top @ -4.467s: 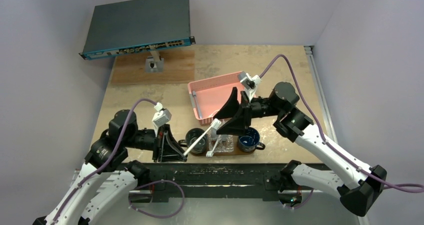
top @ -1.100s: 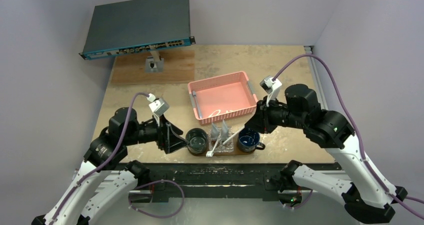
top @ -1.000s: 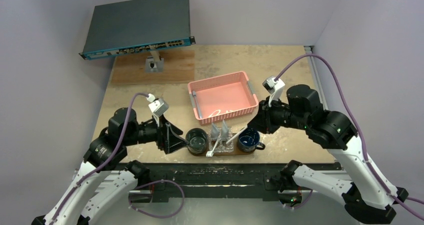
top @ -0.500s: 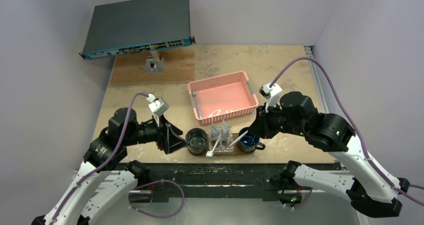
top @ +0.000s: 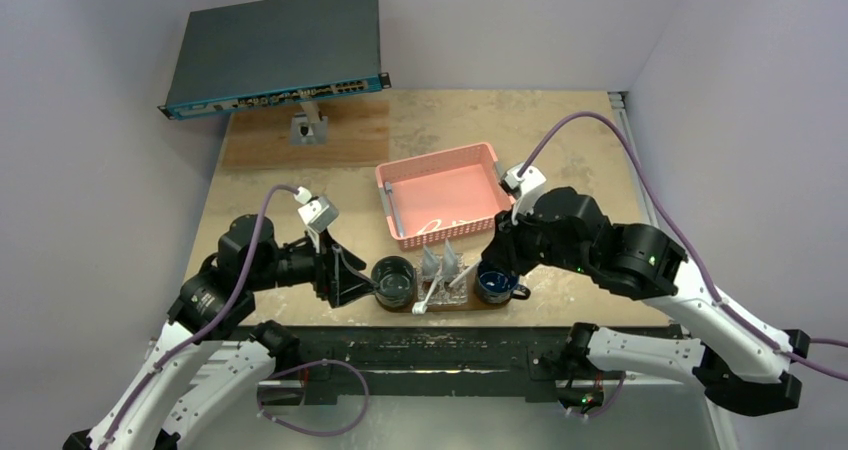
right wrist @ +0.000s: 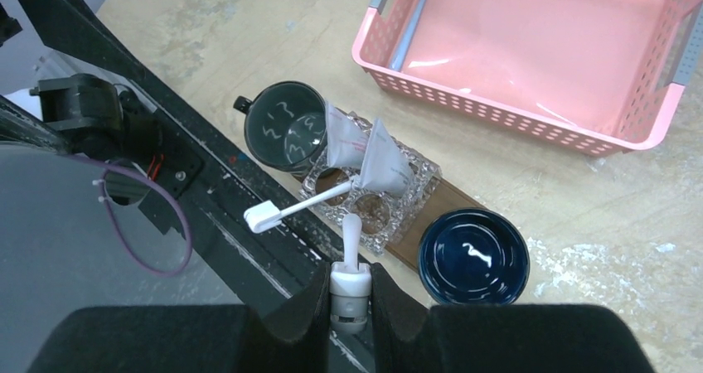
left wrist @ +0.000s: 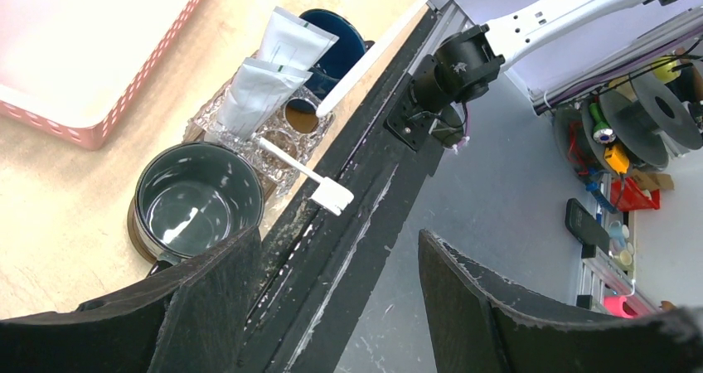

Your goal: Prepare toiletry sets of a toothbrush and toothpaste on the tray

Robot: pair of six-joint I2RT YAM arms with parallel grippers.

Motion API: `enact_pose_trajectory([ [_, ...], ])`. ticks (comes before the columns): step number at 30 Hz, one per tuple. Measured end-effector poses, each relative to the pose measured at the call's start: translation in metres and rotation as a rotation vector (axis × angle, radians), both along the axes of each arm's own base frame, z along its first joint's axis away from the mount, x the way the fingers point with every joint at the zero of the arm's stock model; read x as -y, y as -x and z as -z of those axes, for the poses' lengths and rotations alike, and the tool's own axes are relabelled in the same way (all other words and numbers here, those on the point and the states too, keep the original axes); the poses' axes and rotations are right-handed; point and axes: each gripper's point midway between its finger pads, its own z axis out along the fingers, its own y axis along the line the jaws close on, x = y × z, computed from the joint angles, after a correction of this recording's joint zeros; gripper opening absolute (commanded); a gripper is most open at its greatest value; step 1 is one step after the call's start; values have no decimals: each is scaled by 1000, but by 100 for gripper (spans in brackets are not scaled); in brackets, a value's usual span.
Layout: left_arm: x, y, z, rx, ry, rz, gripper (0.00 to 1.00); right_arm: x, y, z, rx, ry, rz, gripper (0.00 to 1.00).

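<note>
Right now the beige table (top: 560, 130) is carrying everything, with the pink lattice plastic basket (top: 445, 192) sitting behind the flat dark brown wooden tray (top: 470, 306). On that tray a dark grey mug (right wrist: 286, 128) and a dark blue mug (right wrist: 473, 257) are flanking a clear cut-glass holder (right wrist: 390, 211).

Two silver-grey squeeze tubes (right wrist: 344, 141) (right wrist: 385, 166) are standing tilted in the holder, and a slim white toothbrush (right wrist: 298, 203) is leaning out of it, head hanging over the table's black near rail.

The right gripper (right wrist: 351, 290) is pinching the second white toothbrush (right wrist: 351, 244) tight between its jaws, the free end pointing at the holder's near edge. The right wrist view is not showing whether it touches the glass. The left wrist view is catching what that one misses: the long shaft slanting down beside a hole in the holder.

The left gripper (left wrist: 338, 236) is hanging beside the grey mug, jaws spread wide, nothing between them.
</note>
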Motion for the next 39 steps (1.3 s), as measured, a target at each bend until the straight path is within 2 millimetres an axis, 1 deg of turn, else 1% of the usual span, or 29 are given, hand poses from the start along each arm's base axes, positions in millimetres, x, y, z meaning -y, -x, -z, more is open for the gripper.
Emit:
enact_pose_trajectory([
  [4,0,0,1,-3,-2,0,69,-5,1,1,12,4,-5,0],
  [10,0,0,1,-3,-2,0,69,-14,1,16,7,65,-6,0],
  [15,0,0,1,-3,-2,0,69,-17,2,25,12,102,0,0],
  [20,0,-1,1,-3,-2,0,69,-20,0,34,28,117,16,0],
  [24,0,-1,1,-5,-3,0,69,-24,-2,44,38,124,26,0],
  [29,1,-1,1,-7,-4,0,69,-29,-5,59,50,125,39,0],
  [34,1,-2,3,-13,-8,0,69,-33,-10,64,76,94,57,0],
  [39,1,-2,3,-16,-10,0,69,-33,-10,71,92,61,66,0],
])
